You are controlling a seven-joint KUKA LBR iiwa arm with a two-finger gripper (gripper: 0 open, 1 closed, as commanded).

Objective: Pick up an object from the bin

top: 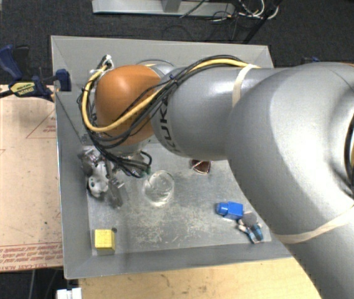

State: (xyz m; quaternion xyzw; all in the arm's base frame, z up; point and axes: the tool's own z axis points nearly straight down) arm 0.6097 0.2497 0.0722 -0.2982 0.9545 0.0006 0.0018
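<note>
grey sheet metal forms the bin [183, 229]: a shallow tray with sloping walls and a flat floor that is scuffed and speckled with pale scratches. few things lie in it, well apart from each other. a clear round cup [158, 187], glassy and see-through, sits near the middle of the floor. a small yellow block [104, 240], square-edged and matt, rests close to the front left corner. toward the front right lies a blue piece [229, 210], blocky and smooth, and just beside it is a smaller blue and grey thing [251, 230], thin and angled. a brown thing [200, 166] shows at the edge of the arm [257, 117], mostly hidden under it, so its shape cannot be told.

the smooth, silver-grey rounded arm comes in from the right and covers much of the bin's back half. a glossy orange dome-shaped cover [124, 101] caps its wrist, with yellow and black cables [214, 60] looped round it. below the cover, the metallic end effector [111, 192] hangs low over the left side of the floor, just left of the clear round cup and apart from it. whether it is open or closed cannot be told. a small pale lump [94, 184] sits right against its left side. it is unclear whether that is a loose thing or part of the tool.
</note>
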